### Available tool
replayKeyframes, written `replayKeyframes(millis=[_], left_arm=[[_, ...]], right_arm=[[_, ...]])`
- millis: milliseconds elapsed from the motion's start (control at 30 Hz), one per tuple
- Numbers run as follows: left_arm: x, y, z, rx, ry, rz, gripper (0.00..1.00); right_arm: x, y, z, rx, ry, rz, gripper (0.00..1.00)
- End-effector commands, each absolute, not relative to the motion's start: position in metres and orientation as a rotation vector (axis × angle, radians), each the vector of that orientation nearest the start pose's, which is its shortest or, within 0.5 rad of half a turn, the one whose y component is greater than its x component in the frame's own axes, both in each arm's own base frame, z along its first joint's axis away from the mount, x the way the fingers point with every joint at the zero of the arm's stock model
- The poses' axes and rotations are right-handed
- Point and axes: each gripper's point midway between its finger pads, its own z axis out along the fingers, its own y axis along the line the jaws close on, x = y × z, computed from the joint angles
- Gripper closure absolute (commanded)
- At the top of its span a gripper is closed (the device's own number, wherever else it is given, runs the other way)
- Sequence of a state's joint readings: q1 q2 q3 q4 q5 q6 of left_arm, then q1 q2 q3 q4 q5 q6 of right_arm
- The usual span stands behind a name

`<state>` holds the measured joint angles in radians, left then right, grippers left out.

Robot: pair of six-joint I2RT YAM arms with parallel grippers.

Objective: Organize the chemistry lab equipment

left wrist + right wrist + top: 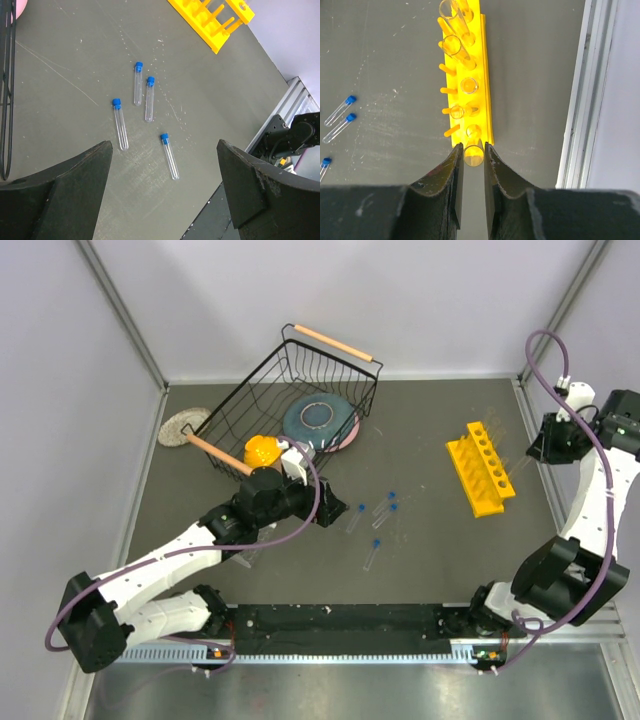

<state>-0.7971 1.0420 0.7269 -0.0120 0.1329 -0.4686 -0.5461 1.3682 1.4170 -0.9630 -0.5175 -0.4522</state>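
Four small clear tubes with blue caps lay flat on the dark, scuffed table (440,550) at the centre of the top view, each well apart from the yellow holed rack (480,468). In the left wrist view their long axes ran roughly up and down the frame, caps toward the top: two tubes (138,82) (149,98) near-parallel and just beside each other, a third (120,124) lower left, a fourth (170,156) lower right. The left gripper (164,145) hovered above them with its black fingers (75,190) spread wide and nothing between them. The rack was a long moulded plastic bar with round holes and short pegs; in the right wrist view its long axis ran straight up the frame. Clear glass tubes (454,45) stood leaning in its upper holes. The right gripper (473,150) had its fingers drawn narrow, pinching a clear glass tube (473,156) seen end-on as an open ring just below the rack's lower end. At upper centre of the top view the black wire basket (250,400) with wooden handles held a round blue plate (318,420) and an orange bowl (262,450)
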Motion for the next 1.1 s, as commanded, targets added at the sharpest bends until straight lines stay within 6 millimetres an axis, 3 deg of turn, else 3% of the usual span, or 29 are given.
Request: replayKeyframes(millis=[0, 567, 1067], left_arm=[[0.223, -0.285, 0.225, 0.403, 1.914, -0.982, 0.09], [0.224, -0.284, 0.227, 0.397, 1.909, -0.975, 0.09], [0.226, -0.286, 0.228, 0.400, 1.913, -0.973, 0.09]], right_arm=[[0.309, -0.103, 0.252, -0.112, 2.281, 0.144, 0.83], [0.310, -0.097, 0.207, -0.219, 2.250, 0.143, 0.83], [0.314, -0.077, 0.185, -0.347, 2.223, 0.162, 0.82]])
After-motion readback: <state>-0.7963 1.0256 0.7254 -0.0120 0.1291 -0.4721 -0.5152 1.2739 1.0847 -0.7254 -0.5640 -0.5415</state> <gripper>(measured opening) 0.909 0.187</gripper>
